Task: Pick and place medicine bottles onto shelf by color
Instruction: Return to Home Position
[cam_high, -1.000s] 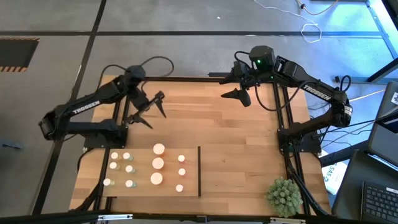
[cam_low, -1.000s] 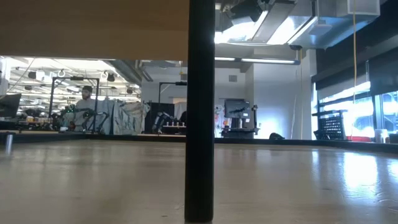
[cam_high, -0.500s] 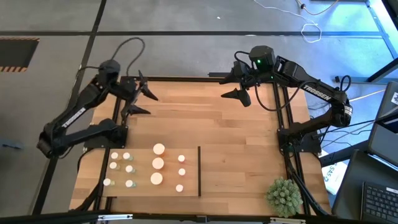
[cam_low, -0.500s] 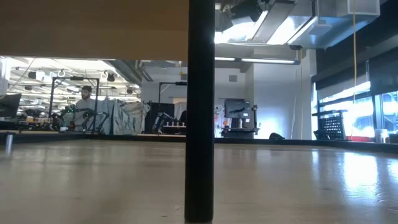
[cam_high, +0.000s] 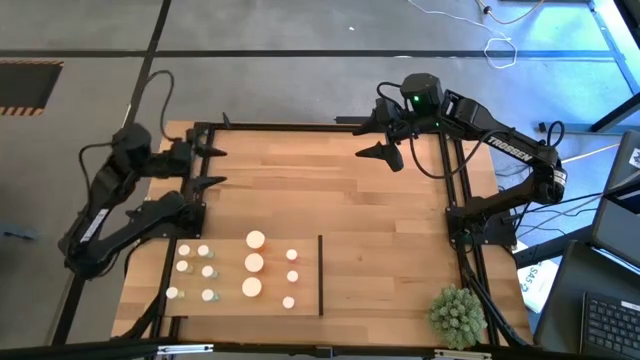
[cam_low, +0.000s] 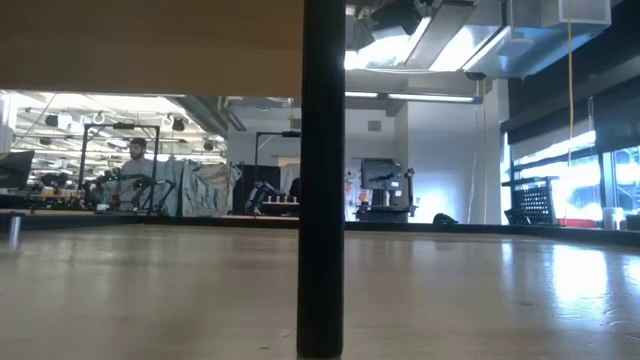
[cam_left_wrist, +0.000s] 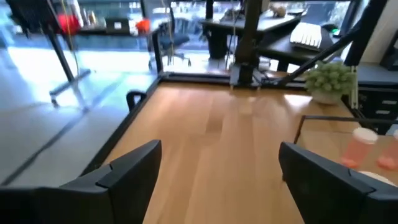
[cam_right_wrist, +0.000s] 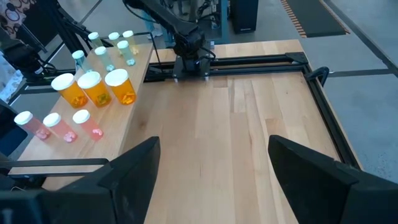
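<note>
Medicine bottles (cam_high: 254, 263): twelve, all upright with white caps, all on the shelf (cam_high: 228, 300).
- Small greenish and pale bottles (cam_high: 208, 271): six, in two columns at the shelf's outer end, on the left arm's side.
- Wide orange bottles (cam_high: 251, 287): three, in one column at mid-shelf. The right wrist view shows them side by side, close together (cam_right_wrist: 93, 87).
- Small pink-orange bottles (cam_high: 292, 276): three, in one column nearest the divider (cam_high: 320, 275), apart from it.

Shelf: pale flat board raised above the tabletop (cam_high: 340, 200), in its left half, at the edge away from both grippers. The thin dark divider stands upright at the shelf end nearest the table's middle. In the low view it fills the centre as a dark post (cam_low: 322, 180).

Left gripper (cam_high: 216, 167): at the table's far left corner, well apart from the shelf, fingers spread, holding nothing. Its wrist view shows bare wood between the fingers (cam_left_wrist: 127, 171).

Right gripper (cam_high: 372, 138): at the far edge, right of the middle, fingers spread (cam_right_wrist: 134, 165), empty.

Plant ball (cam_high: 457, 313): spiky, green, at the table's right corner on the shelf's edge of the table.

Person (cam_low: 138, 152): far off in the room behind the table, low view only.
</note>
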